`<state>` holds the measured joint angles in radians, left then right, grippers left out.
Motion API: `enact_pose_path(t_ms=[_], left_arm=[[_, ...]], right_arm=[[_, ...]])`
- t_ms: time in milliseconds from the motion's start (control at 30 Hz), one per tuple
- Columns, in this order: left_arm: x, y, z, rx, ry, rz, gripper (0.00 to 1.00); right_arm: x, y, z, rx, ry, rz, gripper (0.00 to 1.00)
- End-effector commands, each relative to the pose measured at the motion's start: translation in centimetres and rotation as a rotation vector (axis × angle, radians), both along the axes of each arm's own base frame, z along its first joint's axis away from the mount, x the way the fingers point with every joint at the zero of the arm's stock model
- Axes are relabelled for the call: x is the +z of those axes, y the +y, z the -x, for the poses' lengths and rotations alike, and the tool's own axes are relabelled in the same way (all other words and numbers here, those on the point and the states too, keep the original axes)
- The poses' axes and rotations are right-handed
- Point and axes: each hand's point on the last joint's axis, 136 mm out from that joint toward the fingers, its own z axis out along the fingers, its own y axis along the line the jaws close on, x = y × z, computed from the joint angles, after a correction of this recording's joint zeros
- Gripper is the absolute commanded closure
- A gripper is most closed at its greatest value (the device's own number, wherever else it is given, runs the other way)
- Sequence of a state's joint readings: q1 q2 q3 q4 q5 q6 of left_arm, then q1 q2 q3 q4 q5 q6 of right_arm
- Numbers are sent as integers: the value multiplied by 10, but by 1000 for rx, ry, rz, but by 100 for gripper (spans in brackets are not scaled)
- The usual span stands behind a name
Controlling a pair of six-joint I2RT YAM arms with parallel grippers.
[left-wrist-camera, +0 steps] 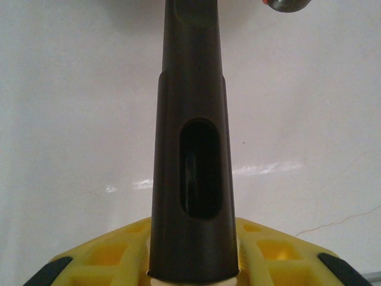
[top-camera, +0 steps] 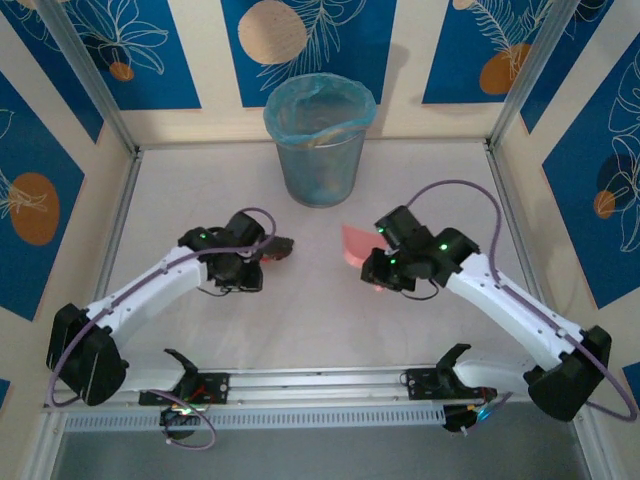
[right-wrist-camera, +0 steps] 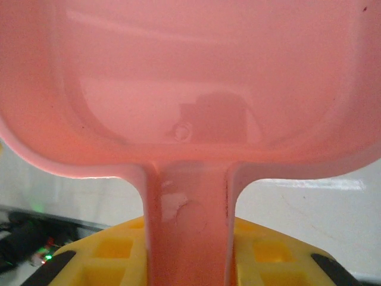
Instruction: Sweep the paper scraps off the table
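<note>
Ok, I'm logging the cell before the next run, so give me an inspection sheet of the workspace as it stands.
Surface: off-white table, metal rail along its front.
Job's things: paper scraps, nothing seen on the table.
Clutter: bin with a blue liner, standing at the back centre.
Grippers: left claw shut on a dark handle; right claw shut on the pink dustpan by its handle.
Cables: a purple cable loops over each arm.
Surroundings: blue-patterned cream wall panels, metal frame posts.
</note>
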<state>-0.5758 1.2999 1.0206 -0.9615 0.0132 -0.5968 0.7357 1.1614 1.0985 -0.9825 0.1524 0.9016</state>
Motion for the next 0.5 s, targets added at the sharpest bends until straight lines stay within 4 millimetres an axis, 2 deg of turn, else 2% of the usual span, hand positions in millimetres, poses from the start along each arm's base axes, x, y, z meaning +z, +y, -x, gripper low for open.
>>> enact_pose_path(t_ms=[0,133,233,333,467], left_arm=[[14,-10,-6,53,65,139,100],[24,-3,-18,153,99,216,100],[32,-3,-26,194,96,226,100],[37,-7,-32,206,97,236,100],[43,-1,-42,175,75,172,100]], right_arm=[[-9,23,-1,141,-80,68,100],[-28,57,22,346,-70,131,100],[-42,75,38,484,-79,208,100],[-61,86,50,581,-77,271,100],[-84,96,54,635,-61,291,100]])
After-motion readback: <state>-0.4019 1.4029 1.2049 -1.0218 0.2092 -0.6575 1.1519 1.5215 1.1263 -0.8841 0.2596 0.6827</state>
